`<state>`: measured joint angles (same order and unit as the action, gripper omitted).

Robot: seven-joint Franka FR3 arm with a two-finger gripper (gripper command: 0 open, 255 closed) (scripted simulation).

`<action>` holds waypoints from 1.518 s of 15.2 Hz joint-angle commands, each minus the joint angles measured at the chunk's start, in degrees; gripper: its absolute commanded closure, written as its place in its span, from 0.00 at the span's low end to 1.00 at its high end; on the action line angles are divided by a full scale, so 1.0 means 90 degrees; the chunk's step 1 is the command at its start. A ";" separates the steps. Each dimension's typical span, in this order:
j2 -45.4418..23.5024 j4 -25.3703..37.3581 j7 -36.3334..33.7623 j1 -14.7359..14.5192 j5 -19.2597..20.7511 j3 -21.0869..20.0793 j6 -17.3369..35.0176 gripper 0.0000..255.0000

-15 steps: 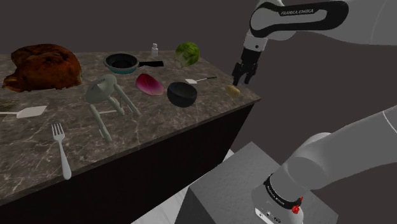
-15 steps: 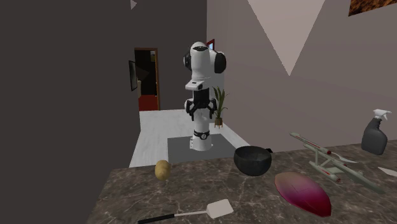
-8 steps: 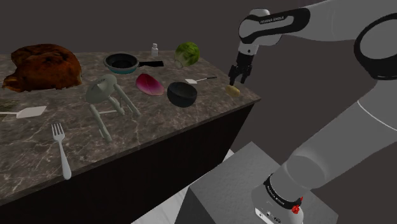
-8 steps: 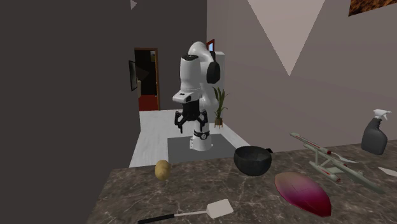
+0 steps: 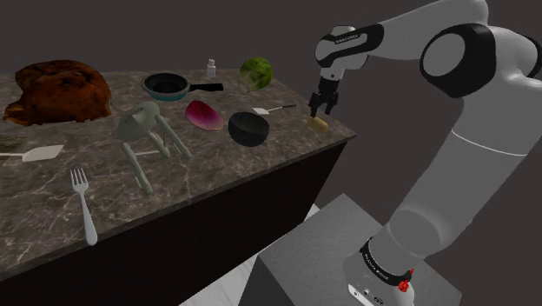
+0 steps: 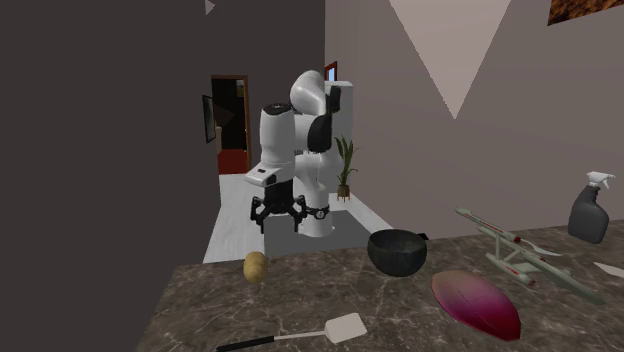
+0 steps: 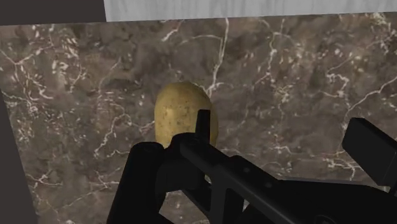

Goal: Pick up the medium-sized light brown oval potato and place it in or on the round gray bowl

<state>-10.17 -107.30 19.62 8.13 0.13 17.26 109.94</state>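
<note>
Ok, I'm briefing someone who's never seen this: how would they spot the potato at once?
Find the dark marble counter, then its corner nearest the arm, under the gripper. The potato lies there, apart from the bowl: a small speckled tan oval, where the bowl is dark and round.

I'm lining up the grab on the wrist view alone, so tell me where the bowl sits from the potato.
Observer: The dark round bowl stands on the counter to the shoulder view's left of the potato, apart from it.
Operator: Give me the end effector's height.
Observer: In the shoulder view the end effector hangs just above the potato, not yet down around it.
Operator: Report whatever lies near the path between them.
Observer: A white spatula lies on the counter just beyond the gap between potato and bowl in the shoulder view.
</note>
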 commanded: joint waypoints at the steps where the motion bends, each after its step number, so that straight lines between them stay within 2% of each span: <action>1: -0.0520 0.0401 0.0120 0.0114 -0.0105 0.0044 0.0102 0.00; 6: -0.1749 0.1641 0.0362 0.0468 -0.0343 0.0095 0.0055 0.00; 7: -0.1815 0.1715 0.0372 0.0492 -0.0353 0.0092 0.0047 0.00; 14: -0.1980 0.1291 0.0407 0.0518 -0.0407 0.0065 0.0630 0.00; 22: -0.1979 0.1291 0.0407 0.0518 -0.0406 0.0065 0.0629 0.00; 23: -0.1979 0.1291 0.0407 0.0518 -0.0406 0.0065 0.0629 1.00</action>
<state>-27.95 -95.65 23.28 12.78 -3.54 17.83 115.60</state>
